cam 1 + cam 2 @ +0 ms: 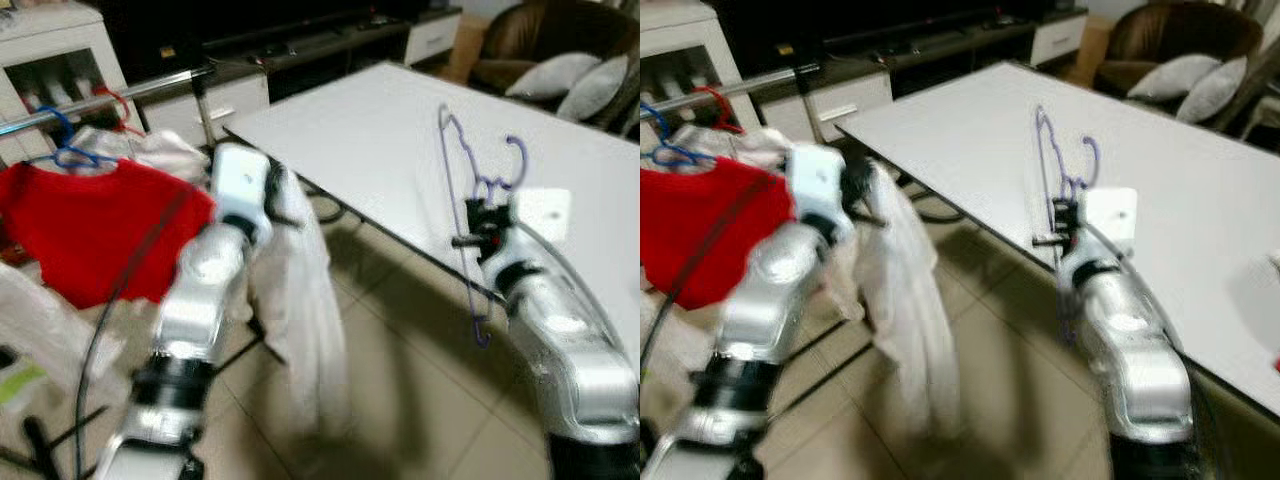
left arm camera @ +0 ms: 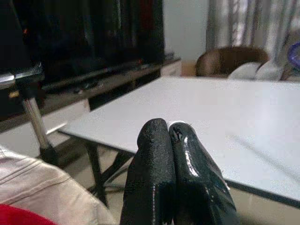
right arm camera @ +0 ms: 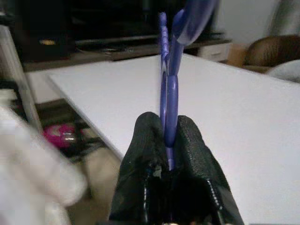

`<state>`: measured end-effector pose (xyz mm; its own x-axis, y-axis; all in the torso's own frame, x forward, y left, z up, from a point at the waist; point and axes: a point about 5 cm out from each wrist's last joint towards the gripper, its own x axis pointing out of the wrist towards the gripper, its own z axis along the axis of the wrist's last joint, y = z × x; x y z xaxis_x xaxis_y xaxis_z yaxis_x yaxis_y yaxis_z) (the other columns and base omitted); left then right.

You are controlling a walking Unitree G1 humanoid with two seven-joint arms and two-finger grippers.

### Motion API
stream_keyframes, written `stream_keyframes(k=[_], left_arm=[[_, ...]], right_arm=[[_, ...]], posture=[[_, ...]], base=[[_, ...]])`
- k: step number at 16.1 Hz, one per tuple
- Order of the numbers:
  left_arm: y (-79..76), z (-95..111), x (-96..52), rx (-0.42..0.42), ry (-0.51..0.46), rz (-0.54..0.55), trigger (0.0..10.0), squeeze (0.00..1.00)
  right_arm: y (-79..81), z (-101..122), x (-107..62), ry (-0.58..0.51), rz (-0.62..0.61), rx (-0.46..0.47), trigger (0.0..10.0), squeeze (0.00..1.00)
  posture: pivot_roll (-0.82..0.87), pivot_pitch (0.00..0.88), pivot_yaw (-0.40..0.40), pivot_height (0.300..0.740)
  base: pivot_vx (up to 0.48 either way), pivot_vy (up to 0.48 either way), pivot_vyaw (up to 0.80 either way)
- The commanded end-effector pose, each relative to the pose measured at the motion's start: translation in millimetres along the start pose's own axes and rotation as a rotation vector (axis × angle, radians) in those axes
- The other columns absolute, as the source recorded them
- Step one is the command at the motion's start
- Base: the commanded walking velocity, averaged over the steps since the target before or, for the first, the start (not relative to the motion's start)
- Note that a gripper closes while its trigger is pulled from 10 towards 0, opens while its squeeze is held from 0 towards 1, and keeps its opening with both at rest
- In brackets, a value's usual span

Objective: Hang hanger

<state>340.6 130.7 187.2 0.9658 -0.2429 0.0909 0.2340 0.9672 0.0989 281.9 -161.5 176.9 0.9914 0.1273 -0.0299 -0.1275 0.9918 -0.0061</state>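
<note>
Purple hanger held up beside the white worktop

The right gripper (image 3: 167, 140) has its fingers (image 3: 192, 140) clamped on a thin purple hanger (image 1: 462, 200), which stands upright at the near edge of the worktop (image 1: 400, 140). The left gripper (image 2: 169, 140), fingers pressed together, holds a white garment (image 1: 300, 300). A red shirt (image 1: 80, 230) hangs from the metal rail (image 1: 120, 95). No writing can be read.

Garment rail (image 1: 100, 98) at left, shirt (image 1: 90, 225) hanging from it; table (image 1: 400, 150) to the right; hanger (image 1: 470, 210) upright before the table's near edge; armchair (image 1: 540, 40) behind the table.
</note>
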Motion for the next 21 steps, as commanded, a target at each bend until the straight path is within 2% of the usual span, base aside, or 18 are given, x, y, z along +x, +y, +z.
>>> stream_keyframes(k=[1, 2, 5, 6, 7, 9, 10, 11, 12, 13, 14, 15, 16, 17, 18, 19, 20, 21], left_arm=[[-10.2, 11.1, 11.2, -0.024, -0.043, -0.042, 10.0, 0.00], [-11.1, 12.4, 13.6, -0.030, -0.047, -0.047, 10.0, 0.00], [-25.7, 31.0, 50.9, -0.068, -0.076, -0.140, 10.0, 0.00], [-28.6, 35.5, 54.8, -0.060, -0.085, -0.157, 10.0, 0.00], [-38.8, 81.5, 78.9, -0.082, -0.179, -0.205, 10.0, 0.00], [-37.6, 153.0, 95.1, -0.083, -0.331, -0.210, 10.0, 0.00], [-29.1, 210.7, 94.3, -0.114, -0.463, -0.175, 10.0, 0.00], [-13.9, 275.4, 79.9, -0.157, -0.646, -0.115, 10.0, 0.00], [-1.9, 307.7, 67.1, -0.209, -0.756, -0.078, 10.0, 0.00], [4.8, 318.0, 61.2, -0.199, -0.800, -0.069, 10.0, 0.00], [5.8, 313.8, 63.0, -0.178, -0.787, -0.070, 10.0, 0.00], [4.6, 298.0, 70.0, -0.139, -0.739, -0.074, 10.0, 0.00], [-0.9, 251.3, 86.4, -0.026, -0.594, -0.056, 10.0, 0.00], [-3.8, 225.7, 92.9, 0.027, -0.518, -0.057, 10.0, 0.00], [-6.6, 160.7, 100.6, 0.098, -0.341, -0.064, 10.0, 0.00], [-4.6, 114.4, 99.5, 0.141, -0.209, -0.062, 10.0, 0.00], [-2.4, 89.7, 96.9, 0.173, -0.130, -0.069, 10.0, 0.00], [4.9, 45.3, 86.7, 0.232, -0.008, -0.077, 10.0, 0.00]], right_arm=[[-11.3, 0.6, -1.3, 0.004, -0.045, -0.015, 10.0, 0.00], [-11.7, 0.8, -1.3, 0.003, -0.047, -0.015, 10.0, 0.00], [-12.2, 3.5, 1.4, -0.007, -0.050, -0.014, 10.0, 0.00], [-12.2, 3.8, 1.4, -0.009, -0.050, -0.015, 10.0, 0.00], [-13.5, 5.1, 2.2, -0.015, -0.059, -0.013, 10.0, 0.00], [-15.2, 7.2, 3.6, -0.021, -0.067, -0.013, 10.0, 0.00], [-16.0, 8.8, 4.0, -0.026, -0.066, -0.019, 10.0, 0.00], [-16.9, 10.3, 2.9, -0.034, -0.066, -0.026, 10.0, 0.00], [-17.1, 10.7, 1.5, -0.037, -0.068, -0.028, 10.0, 0.00], [-17.2, 10.4, -0.2, -0.040, -0.079, -0.024, 10.0, 0.00], [-17.0, 9.7, -0.8, -0.039, -0.084, -0.022, 10.0, 0.00], [-15.8, 8.9, -1.5, -0.040, -0.087, -0.018, 10.0, 0.00], [-12.1, 7.3, -1.6, -0.038, -0.079, -0.014, 10.0, 0.00], [-10.5, 6.4, -1.6, -0.035, -0.073, -0.014, 10.0, 0.00], [-8.1, 5.4, -1.8, -0.032, -0.059, -0.015, 10.0, 0.00], [-6.8, 5.2, -2.1, -0.031, -0.052, -0.015, 10.0, 0.00], [-6.2, 5.2, -2.4, -0.030, -0.049, -0.014, 10.0, 0.00], [-4.3, 4.5, -3.4, -0.027, -0.039, -0.014, 10.0, 0.00]], posture=[[-0.06, 0.000, 0.021, 0.740], [-0.06, 0.000, 0.021, 0.740], [-0.06, 0.000, 0.022, 0.740], [-0.06, 0.000, 0.022, 0.740], [-0.06, 0.000, 0.020, 0.740], [-0.07, 0.000, 0.019, 0.740], [-0.07, 0.000, 0.026, 0.740], [-0.08, 0.000, 0.040, 0.740], [-0.09, 0.000, 0.050, 0.740], [-0.09, 0.000, 0.061, 0.740], [-0.09, 0.000, 0.061, 0.740], [-0.09, 0.000, 0.065, 0.740], [-0.09, 0.000, 0.067, 0.740], [-0.09, 0.000, 0.067, 0.740], [-0.09, 0.000, 0.069, 0.740], [-0.09, 0.000, 0.072, 0.740], [-0.09, 0.000, 0.072, 0.740], [-0.09, 0.003, 0.074, 0.740]], base=[[0.375, 0.000, -0.80], [0.375, 0.000, -0.80], [0.371, 0.000, -0.80], [0.364, 0.000, -0.80], [0.360, 0.000, -0.80], [0.362, 0.000, -0.80], [0.349, 0.000, -0.80], [0.259, 0.000, -0.80], [0.251, 0.000, -0.80], [0.000, 0.000, -0.80], [0.000, 0.000, -0.80], [0.000, 0.000, -0.80], [0.000, 0.000, -0.80], [0.000, 0.000, -0.80], [0.000, 0.000, -0.80], [0.000, 0.000, -0.80], [0.000, 0.000, -0.80], [0.000, 0.000, -0.80]])
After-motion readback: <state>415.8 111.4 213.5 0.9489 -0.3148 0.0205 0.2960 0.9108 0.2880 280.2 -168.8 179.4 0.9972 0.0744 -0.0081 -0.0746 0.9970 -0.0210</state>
